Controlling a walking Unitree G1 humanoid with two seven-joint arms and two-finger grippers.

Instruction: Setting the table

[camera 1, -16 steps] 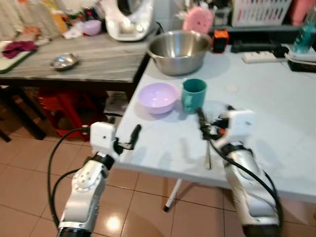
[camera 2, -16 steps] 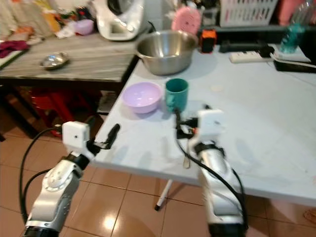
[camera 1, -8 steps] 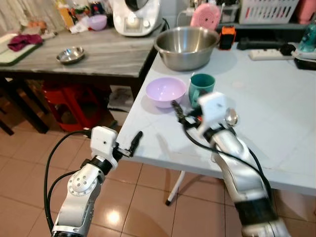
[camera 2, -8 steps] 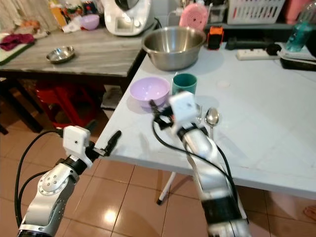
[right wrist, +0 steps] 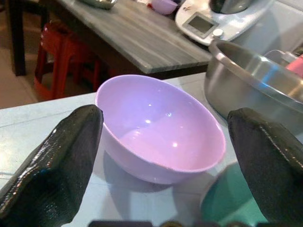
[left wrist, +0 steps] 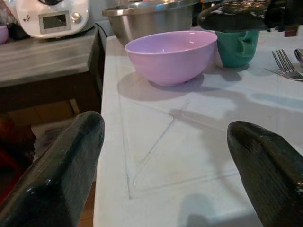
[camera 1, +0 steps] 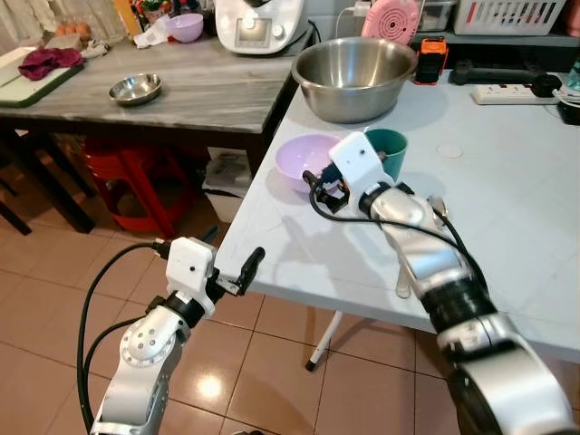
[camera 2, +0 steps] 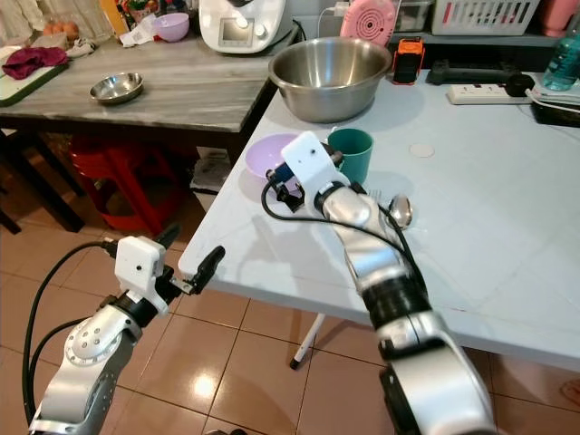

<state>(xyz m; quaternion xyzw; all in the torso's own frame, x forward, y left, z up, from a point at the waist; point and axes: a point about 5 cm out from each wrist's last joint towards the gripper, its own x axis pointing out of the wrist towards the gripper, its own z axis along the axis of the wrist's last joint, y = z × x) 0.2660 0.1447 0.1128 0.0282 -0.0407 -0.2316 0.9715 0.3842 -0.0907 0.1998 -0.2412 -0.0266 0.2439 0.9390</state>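
The right hand (camera 1: 313, 184) hovers just in front of the lilac bowl (camera 1: 308, 158), its two black fingers (right wrist: 57, 161) spread wide apart with the bowl framed between them and nothing held. The bowl stands upright and empty on the white surface (camera 1: 507, 217), close to that surface's left edge and toward its far left corner, just beside the teal mug (camera 2: 352, 152), with the big steel mixing bowl (camera 1: 354, 76) behind both. A spoon (camera 2: 400, 210) and a fork (left wrist: 283, 61) lie on the surface to the mug's right, farther from the left edge.

The bowl looks like thin, glossy plastic: probably light, stiff enough to keep its shape, and not likely to break if bumped. That same glossy, rounded wall is the trouble, since smooth fingers squeezing across the curved outside could slide up and let it pop free. The better hold, in my judgement, is the rim: one finger inside, one outside, pinching the wall at the near side, away from the mug. Being so light, it may skate across the surface if nudged before the fingers close.

The left hand (camera 1: 246, 270) waits low beside the surface's near left corner, fingers (left wrist: 57, 165) open and empty, looking along the surface toward the bowl.
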